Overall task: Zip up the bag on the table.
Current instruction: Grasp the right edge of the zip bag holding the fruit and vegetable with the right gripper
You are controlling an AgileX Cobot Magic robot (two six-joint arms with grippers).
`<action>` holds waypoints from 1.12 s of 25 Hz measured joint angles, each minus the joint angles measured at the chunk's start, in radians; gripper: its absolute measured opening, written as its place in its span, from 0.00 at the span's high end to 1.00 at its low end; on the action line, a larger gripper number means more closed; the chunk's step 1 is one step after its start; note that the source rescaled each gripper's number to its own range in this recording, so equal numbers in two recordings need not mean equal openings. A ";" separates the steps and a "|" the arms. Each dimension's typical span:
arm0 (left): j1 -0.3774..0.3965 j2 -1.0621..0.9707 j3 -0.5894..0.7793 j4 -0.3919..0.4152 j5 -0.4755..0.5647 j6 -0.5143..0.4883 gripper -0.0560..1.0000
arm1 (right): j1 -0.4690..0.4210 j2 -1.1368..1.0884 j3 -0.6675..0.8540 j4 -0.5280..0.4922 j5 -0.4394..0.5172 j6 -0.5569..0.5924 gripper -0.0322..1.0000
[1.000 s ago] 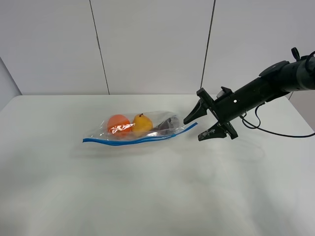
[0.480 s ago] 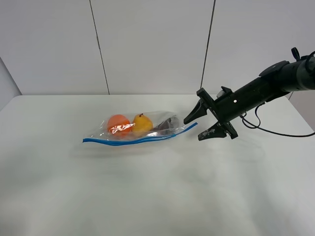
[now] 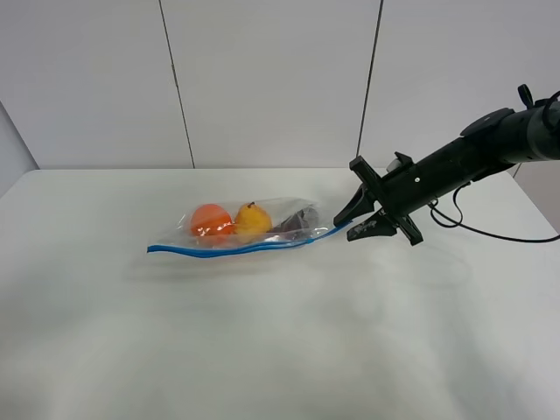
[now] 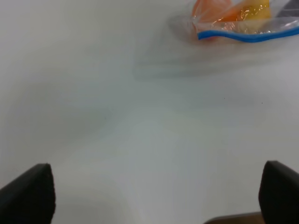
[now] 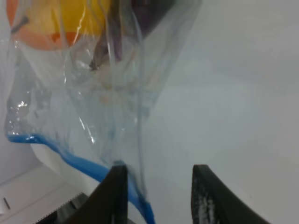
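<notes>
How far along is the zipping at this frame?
Done: the right gripper is at the right end of the bag. In hand: its jaws straddle the end of the blue zip strip, a gap showing, not pinched. Left: pinch and run along the strip, which lies wavy; nothing shows it sealed. The left gripper is open over the table, off the bag.

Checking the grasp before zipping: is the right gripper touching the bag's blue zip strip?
Cannot tell. In the right wrist view the blue zip strip ends inside the right gripper, overlapping one finger's edge, but no clear contact or gap shows.
</notes>
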 joint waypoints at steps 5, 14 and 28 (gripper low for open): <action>0.000 0.000 0.000 0.000 0.000 0.000 0.00 | 0.000 0.000 0.000 0.001 -0.003 0.000 0.59; 0.000 0.000 0.000 0.000 0.001 0.000 0.00 | 0.000 0.000 0.000 0.046 0.043 -0.024 0.59; 0.000 0.000 0.000 0.000 0.001 0.000 0.00 | 0.000 0.000 0.000 0.052 0.043 -0.050 0.88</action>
